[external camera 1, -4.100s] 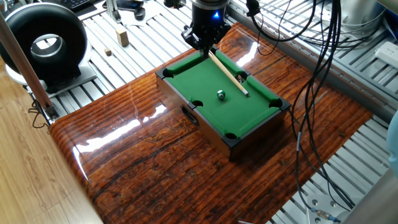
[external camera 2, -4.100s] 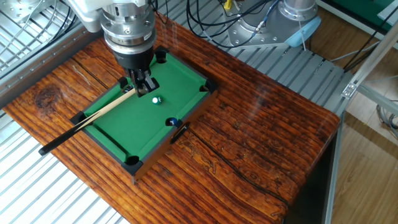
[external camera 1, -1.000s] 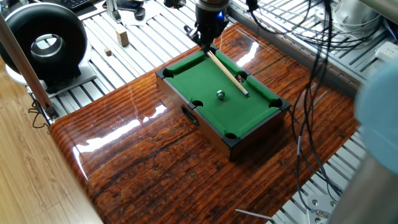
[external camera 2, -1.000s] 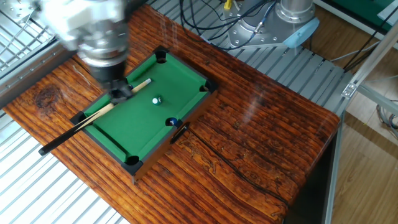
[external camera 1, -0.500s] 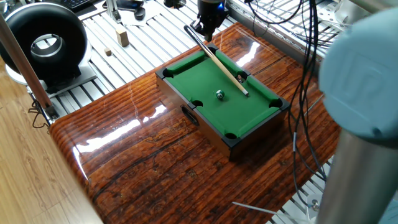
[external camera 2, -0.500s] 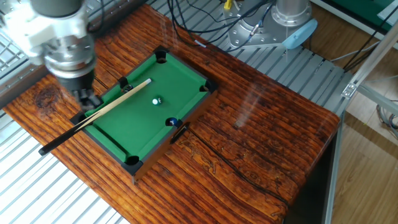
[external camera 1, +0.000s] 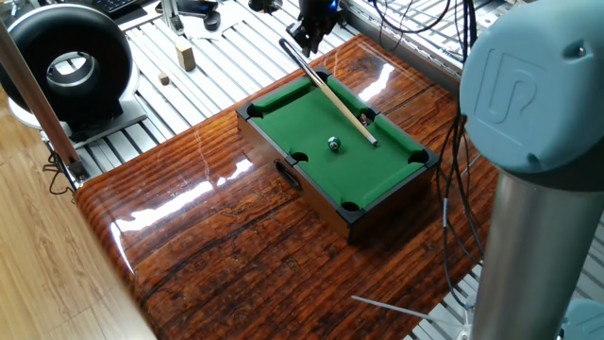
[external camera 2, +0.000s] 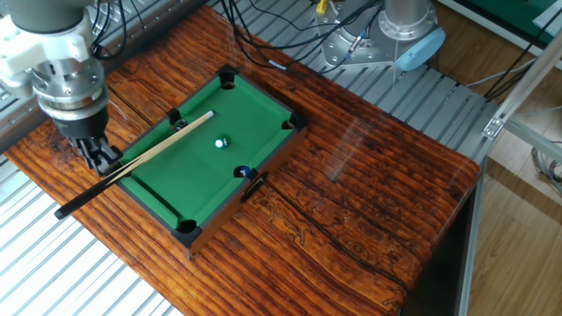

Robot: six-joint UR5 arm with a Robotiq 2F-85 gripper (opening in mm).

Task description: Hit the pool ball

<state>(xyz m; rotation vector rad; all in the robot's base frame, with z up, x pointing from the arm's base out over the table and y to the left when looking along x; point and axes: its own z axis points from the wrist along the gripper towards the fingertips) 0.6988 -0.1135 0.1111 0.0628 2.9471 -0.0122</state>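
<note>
The pool ball (external camera 1: 334,144) (external camera 2: 220,141), small, green-and-white and glossy, rests near the middle of the green felt of the mini pool table (external camera 1: 311,113) (external camera 2: 255,105). A thin pale cue stick (external camera 1: 340,104) (external camera 2: 149,154) lies slanted across the table, and its dark butt sticks out past the rail. My gripper (external camera 1: 310,36) (external camera 2: 104,160) hangs over the butt part of the stick, just outside the table's corner and far from the ball. Its dark fingers stand a little apart, above the stick, and the stick lies still.
The mini table sits on a glossy wooden board (external camera 1: 236,236) (external camera 2: 351,193). The arm's grey column (external camera 1: 538,142) fills the right of one fixed view. A black round device (external camera 1: 66,66), small wooden blocks (external camera 1: 186,55) and hanging cables (external camera 1: 453,189) are around.
The gripper has slid along the cue from above the felt out to its butt end, beyond the table's corner. Cue and ball have stayed where they were.
</note>
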